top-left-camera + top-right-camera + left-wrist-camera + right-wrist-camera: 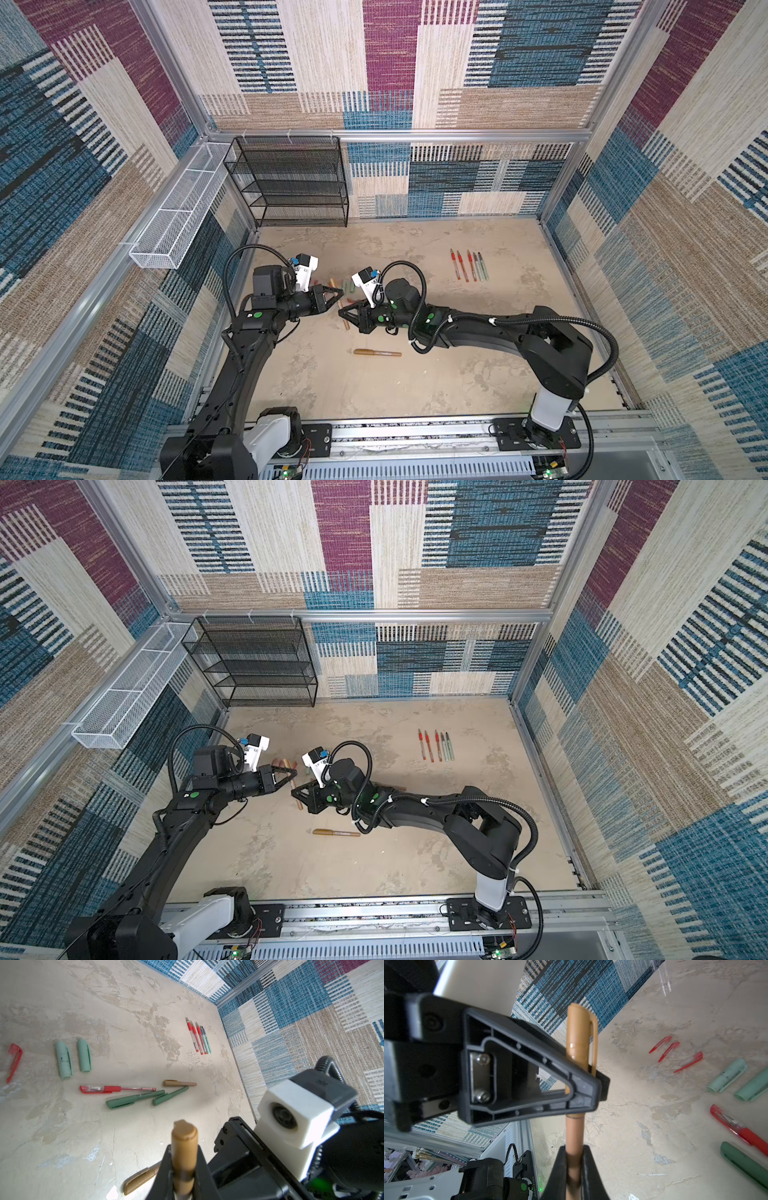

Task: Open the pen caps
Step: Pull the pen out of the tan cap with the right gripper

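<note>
The left gripper (341,294) is pinched on the bronze-gold cap (580,1030) of a pen held toward the left edge of the table (457,386), and the right gripper (573,1154) is clamped on that pen's barrel (574,1132); the cap sits on it, not pulled off. Loose mint caps (63,1059) and red caps (662,1044) lie on the table just beyond the grippers, and a row of uncapped pens (469,266) lies toward the far edge on the right
</note>
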Tool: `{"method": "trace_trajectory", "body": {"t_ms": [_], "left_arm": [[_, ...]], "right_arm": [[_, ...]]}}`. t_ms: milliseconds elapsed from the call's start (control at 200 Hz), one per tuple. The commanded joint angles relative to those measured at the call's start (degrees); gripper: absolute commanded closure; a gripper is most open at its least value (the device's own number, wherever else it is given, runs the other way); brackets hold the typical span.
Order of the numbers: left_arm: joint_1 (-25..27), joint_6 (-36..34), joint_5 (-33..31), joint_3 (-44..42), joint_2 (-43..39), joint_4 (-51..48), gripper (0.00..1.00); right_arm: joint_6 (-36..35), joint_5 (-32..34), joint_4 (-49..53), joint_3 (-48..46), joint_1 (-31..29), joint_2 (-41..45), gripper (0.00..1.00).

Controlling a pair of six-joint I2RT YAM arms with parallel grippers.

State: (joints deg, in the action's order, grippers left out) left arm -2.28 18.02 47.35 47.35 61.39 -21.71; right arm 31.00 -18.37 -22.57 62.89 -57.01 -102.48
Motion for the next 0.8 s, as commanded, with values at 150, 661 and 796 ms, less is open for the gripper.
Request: {"method": "trace_trajectory", "body": {"t_ms": [150, 661, 796], "left_arm": [[-2.15, -2.29, -8.05, 3.35, 0.54, 3.01, 1.0], [-4.79, -4.78, -13.68, 7.12, 1.85, -1.11, 1.0], [-4.74, -10.16, -18.54, 7.35, 1.63, -5.01, 1.0]], "right_arm": [[-0.99, -1.42, 8.77, -4.92, -0.73, 2.17, 1.0], [-0.51, 1.08, 6.49, -12.85, -0.13, 8.48, 1.0], [-0.09, 5.68, 8.32, -16.18, 1.47, 12.64, 1.0]]}}
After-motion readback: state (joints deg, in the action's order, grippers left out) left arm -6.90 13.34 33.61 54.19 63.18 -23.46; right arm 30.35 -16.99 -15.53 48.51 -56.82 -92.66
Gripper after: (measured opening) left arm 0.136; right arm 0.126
